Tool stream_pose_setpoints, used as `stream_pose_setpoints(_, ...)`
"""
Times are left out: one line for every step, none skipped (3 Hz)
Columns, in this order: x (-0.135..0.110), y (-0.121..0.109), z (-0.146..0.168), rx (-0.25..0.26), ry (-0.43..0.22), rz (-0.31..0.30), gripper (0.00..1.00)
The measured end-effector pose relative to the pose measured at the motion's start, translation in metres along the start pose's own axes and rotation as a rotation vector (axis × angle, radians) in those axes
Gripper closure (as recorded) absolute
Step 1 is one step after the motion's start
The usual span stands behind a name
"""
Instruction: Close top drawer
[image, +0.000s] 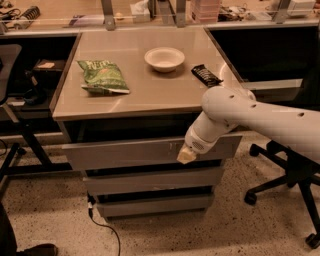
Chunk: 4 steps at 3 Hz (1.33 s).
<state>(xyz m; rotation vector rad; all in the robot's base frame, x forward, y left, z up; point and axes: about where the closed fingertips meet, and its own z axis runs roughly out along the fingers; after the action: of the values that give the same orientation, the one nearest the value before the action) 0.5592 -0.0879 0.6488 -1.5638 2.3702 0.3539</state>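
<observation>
The top drawer (125, 153) is a wide grey drawer under the desk top, with a flat front bearing small pale scuffs. It stands pulled out a little in front of the two slimmer drawers below. My gripper (186, 156) hangs from the white arm (260, 115) and its pale tip sits against the drawer's front panel, right of the middle.
On the desk top (150, 90) lie a green chip bag (102, 76), a white bowl (164, 58) and a dark snack bar (206, 75). A black office chair (292, 175) stands to the right. Another chair (10, 100) and a cable (107, 227) are at the left.
</observation>
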Motion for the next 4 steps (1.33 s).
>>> stream_pose_setpoints(-0.0217, -0.0221, 0.0009, 0.027, -0.004, -0.023, 1.00)
stream_pose_setpoints(-0.0235, -0.0229, 0.0003, 0.029, -0.006, -0.024, 0.81)
stream_pose_setpoints(-0.0235, -0.0229, 0.0003, 0.029, -0.006, -0.024, 0.58)
stream_pose_setpoints(-0.0235, -0.0229, 0.0003, 0.029, -0.006, -0.024, 0.34)
